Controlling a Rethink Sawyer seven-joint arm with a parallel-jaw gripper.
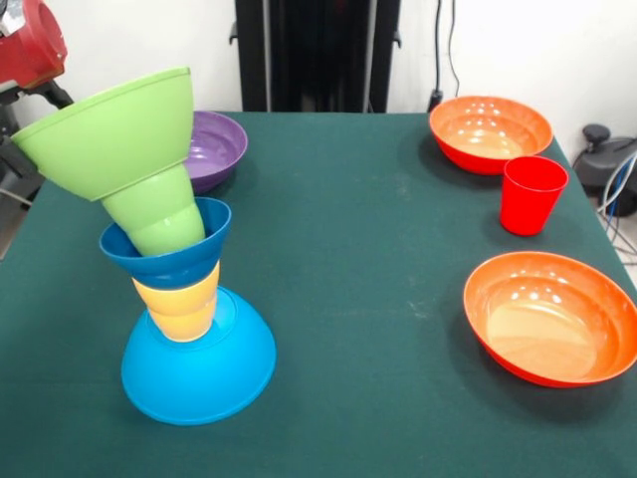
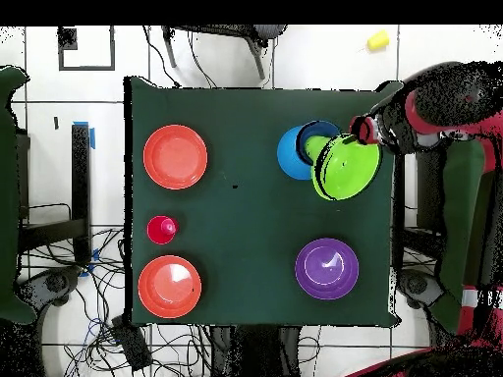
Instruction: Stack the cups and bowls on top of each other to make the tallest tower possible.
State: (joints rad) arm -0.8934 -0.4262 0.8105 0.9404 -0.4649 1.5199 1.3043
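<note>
Your tower point(image 1: 184, 299) stands near the worktop point(image 1: 358, 329) edge, its green bowl point(image 1: 109, 134) tilted hard toward your hand point(image 2: 365, 129); whether that hand is clenched on the rim I cannot tell. Any nudge could topple it over the edge. Open room lies mid-worktop.

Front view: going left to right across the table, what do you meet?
The tower on its light-blue bowl, topped by a tilted green bowl → purple bowl → far orange bowl → red cup → near orange bowl.
</note>
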